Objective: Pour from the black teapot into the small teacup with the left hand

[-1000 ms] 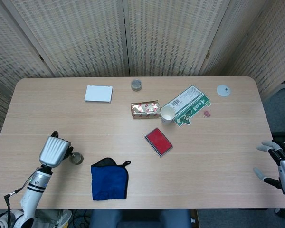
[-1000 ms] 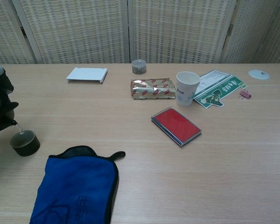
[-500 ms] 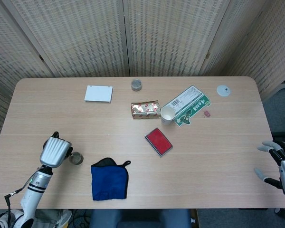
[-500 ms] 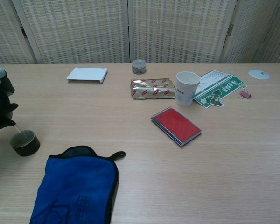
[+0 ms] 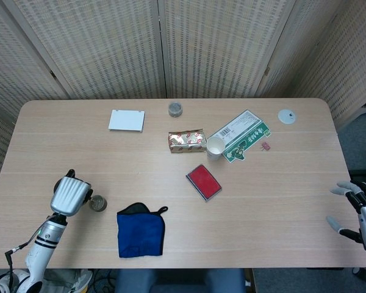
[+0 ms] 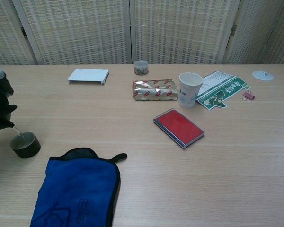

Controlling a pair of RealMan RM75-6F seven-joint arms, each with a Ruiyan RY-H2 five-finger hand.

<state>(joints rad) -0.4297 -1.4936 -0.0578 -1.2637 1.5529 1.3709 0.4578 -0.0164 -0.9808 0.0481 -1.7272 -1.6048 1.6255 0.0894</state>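
My left hand [image 5: 68, 195] grips the black teapot [image 6: 0, 113] at the table's front left; most of the pot is hidden under the hand in the head view. The pot is tipped, its spout just above the small dark teacup [image 6: 25, 144], and a thin stream runs into the cup. From the head view the teacup [image 5: 98, 204] stands right beside the hand. My right hand [image 5: 361, 210] hangs off the front right table edge, fingers spread and holding nothing.
A blue cloth [image 6: 78, 192] lies just right of the cup. Farther back are a red flat case [image 6: 178, 126], a white paper cup [image 6: 190, 89], a foil packet [image 6: 155, 90], a green-white carton [image 6: 221, 90], a white box [image 6: 88, 75] and a small tin [image 6: 141, 67].
The left hand and teapot have not moved. The right hand has not moved.
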